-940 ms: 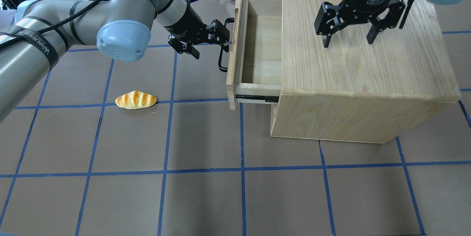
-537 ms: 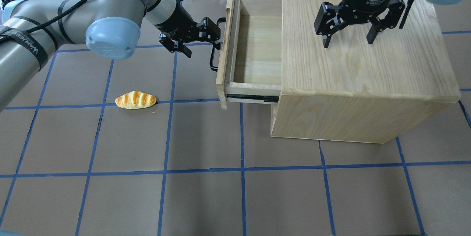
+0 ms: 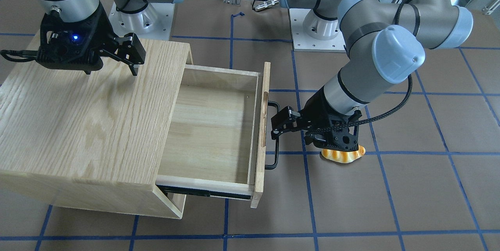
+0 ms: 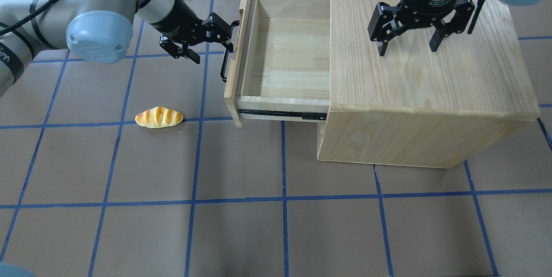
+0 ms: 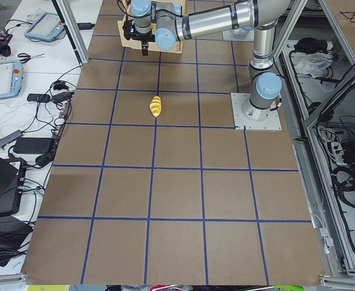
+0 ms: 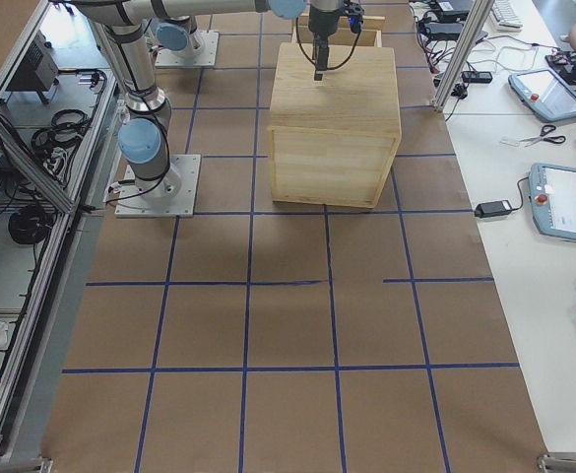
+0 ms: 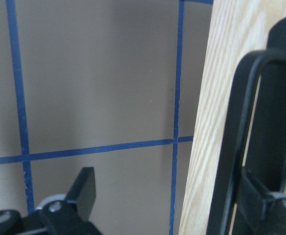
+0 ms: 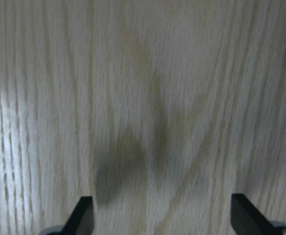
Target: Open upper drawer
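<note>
Table, upper drawer front well apart from cabinet edge

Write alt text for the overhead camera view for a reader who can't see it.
The upper drawer is pulled far out of the wooden cabinet and empty, with the left pincer open and one finger hooked behind its black bar handle. The right pincer hangs open over the cabinet top, and a bread roll lies on the brown gridded table.

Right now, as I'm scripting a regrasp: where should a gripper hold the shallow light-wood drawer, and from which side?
Its long black bar handle, from the front, facing the front panel: the bar stands off the wood, leaving a finger gap behind.
</note>
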`<state>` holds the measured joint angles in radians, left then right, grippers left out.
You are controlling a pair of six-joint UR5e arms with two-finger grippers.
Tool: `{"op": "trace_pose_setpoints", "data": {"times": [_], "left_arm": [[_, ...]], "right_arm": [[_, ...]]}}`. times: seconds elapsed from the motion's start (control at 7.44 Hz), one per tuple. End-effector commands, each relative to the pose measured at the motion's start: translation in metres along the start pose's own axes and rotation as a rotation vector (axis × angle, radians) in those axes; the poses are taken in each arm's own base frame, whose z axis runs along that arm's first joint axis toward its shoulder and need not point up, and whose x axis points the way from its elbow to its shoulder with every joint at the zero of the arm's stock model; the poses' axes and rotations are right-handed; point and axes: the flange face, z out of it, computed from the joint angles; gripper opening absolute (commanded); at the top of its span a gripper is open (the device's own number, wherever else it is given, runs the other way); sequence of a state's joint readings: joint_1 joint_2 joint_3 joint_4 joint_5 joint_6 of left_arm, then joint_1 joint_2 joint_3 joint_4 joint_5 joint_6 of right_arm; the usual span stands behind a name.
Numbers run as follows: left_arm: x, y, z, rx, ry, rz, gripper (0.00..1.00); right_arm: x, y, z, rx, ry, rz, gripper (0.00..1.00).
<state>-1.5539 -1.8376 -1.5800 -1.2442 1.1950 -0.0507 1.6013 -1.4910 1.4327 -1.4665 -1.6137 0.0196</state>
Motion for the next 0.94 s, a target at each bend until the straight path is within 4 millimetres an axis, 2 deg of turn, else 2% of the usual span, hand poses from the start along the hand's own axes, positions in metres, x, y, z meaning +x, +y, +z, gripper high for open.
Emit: {"op": "trace_pose_setpoints", "data": {"times": [0.0, 0.13, 0.27, 0.4, 0.54, 0.81], "left_arm": [[-0.011, 0.001, -0.007, -0.011, -0.001, -0.006, 1.00], [-0.010, 0.001, -0.008, -0.009, -0.001, -0.007, 1.00], [0.002, 0.008, -0.020, -0.022, 0.003, -0.011, 1.00], [0.016, 0.023, -0.051, -0.018, 0.001, -0.001, 1.00], [0.013, 0.031, -0.076, -0.026, -0.028, -0.014, 1.00], [0.007, 0.065, -0.128, -0.025, -0.264, 0.075, 1.00]], "right_arm": [[0.000, 0.000, 0.000, 0.000, 0.000, -0.001, 1.00], [0.000, 0.000, 0.000, 0.000, 0.000, 0.000, 1.00], [0.000, 0.000, 0.000, 0.000, 0.000, 0.000, 1.00], [0.000, 0.000, 0.000, 0.000, 0.000, -0.001, 1.00], [0.000, 0.000, 0.001, -0.002, 0.000, 0.000, 1.00], [0.000, 0.000, 0.000, 0.000, 0.000, 0.000, 1.00]]}}
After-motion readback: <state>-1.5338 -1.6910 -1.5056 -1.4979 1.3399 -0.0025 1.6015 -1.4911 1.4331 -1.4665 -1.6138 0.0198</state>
